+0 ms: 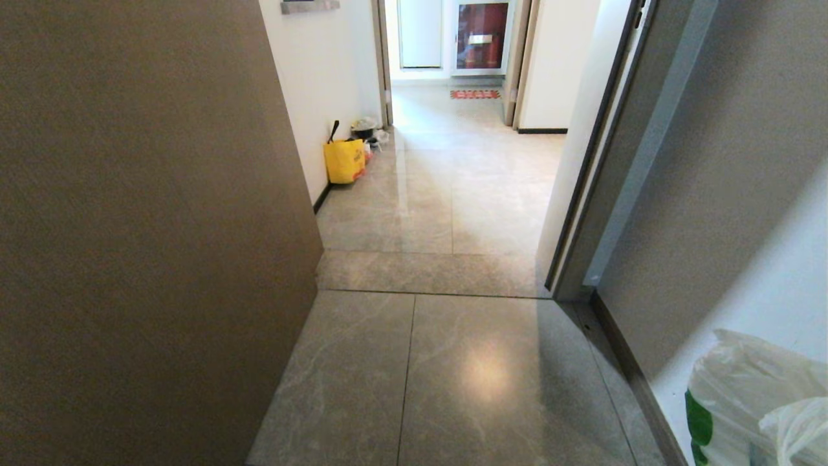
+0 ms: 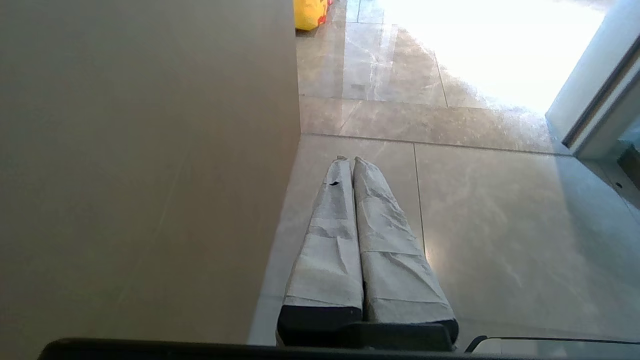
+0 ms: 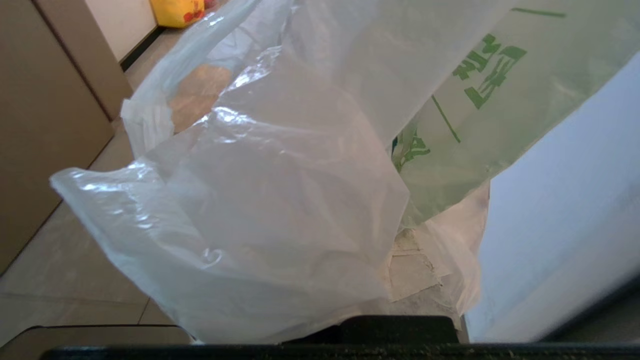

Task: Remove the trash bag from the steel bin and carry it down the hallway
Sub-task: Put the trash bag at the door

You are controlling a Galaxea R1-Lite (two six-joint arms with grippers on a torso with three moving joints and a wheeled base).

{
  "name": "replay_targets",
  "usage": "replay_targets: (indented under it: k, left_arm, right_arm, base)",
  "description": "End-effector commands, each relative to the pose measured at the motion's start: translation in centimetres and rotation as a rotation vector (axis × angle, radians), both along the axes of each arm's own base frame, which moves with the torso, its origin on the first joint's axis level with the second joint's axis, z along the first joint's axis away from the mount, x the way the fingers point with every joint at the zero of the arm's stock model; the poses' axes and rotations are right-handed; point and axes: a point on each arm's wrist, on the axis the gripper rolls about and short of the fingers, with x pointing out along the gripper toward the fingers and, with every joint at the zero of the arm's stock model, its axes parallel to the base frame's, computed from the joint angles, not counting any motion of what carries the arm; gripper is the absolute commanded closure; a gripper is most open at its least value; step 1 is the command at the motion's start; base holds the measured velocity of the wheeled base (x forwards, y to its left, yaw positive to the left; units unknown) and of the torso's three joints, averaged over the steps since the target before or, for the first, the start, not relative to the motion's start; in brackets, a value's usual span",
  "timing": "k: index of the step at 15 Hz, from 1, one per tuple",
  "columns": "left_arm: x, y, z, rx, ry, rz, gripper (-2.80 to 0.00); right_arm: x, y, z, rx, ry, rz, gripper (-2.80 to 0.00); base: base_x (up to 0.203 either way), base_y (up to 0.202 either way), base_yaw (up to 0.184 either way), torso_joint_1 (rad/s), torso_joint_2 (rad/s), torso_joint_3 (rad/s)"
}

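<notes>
Head view, largest first: brown panel (image 1: 142, 220) filling the left side, close up. Next, hallway (image 1: 446, 194) of glossy beige marbled tiles, running ahead through a doorway, cream walls and black skirting on both sides. Right, a grey wall (image 1: 731, 194) and door frame (image 1: 621, 162), near. Far end: red-fronted cabinet (image 1: 482, 35) and a red mat (image 1: 475, 94) on the floor before it. Against the left wall, well down the hallway, a yellow bag (image 1: 344, 161) with some clutter just behind it. Bottom right corner: bag (image 1: 750, 401), thin white plastic with green print, partly cut off by the frame edge, close beside the right wall.

Left wrist view: same brown panel taking the whole left side, tiles beyond, yellow bag at the far edge. Left gripper (image 2: 349, 161) hanging over the floor beside the panel, paper-wrapped fingers (image 2: 330, 240) pressed together, nothing between them.

Right wrist view: almost filled by the bag's see-through white plastic, green lettering on the far fold, part of a paper-wrapped finger showing through low down. Right gripper itself mostly hidden behind the plastic; closed tight, going by what else is known, on the bag by every appearance, though the clamping point cannot be seen. Bin nowhere in sight; bag hanging free above the tiles.
</notes>
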Motion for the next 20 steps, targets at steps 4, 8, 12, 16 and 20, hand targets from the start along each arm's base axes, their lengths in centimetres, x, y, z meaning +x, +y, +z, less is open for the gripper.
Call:
replay_targets:
  k: [4,8,12,16,20]
  left_arm:
    - [0.0,0.0,0.0,-0.001,0.0,0.0,0.0]
    - [0.0,0.0,0.0,-0.001,0.0,0.0,0.0]
    - [0.0,0.0,0.0,-0.001,0.0,0.0,0.0]
    - [0.0,0.0,0.0,-0.001,0.0,0.0,0.0]
    - [0.0,0.0,0.0,-0.001,0.0,0.0,0.0]
  right_arm:
    - [0.01,0.0,0.01,0.0,0.001,0.0,0.0]
    - [0.01,0.0,0.01,0.0,0.001,0.0,0.0]
    - [0.01,0.0,0.01,0.0,0.001,0.0,0.0]
    - [0.01,0.0,0.01,0.0,0.001,0.0,0.0]
    - [0.01,0.0,0.01,0.0,0.001,0.0,0.0]
  base:
    - [0.192,0.0,0.002,0.002,0.0,-0.001]
    - [0.191,0.0,0.001,0.003,0.0,0.002]
    - [0.193,0.0,0.002,0.001,0.0,0.004]
    - [0.192,0.0,0.0,0.0,0.0,0.003]
    - [0.193,0.0,0.0,0.001,0.0,0.002]
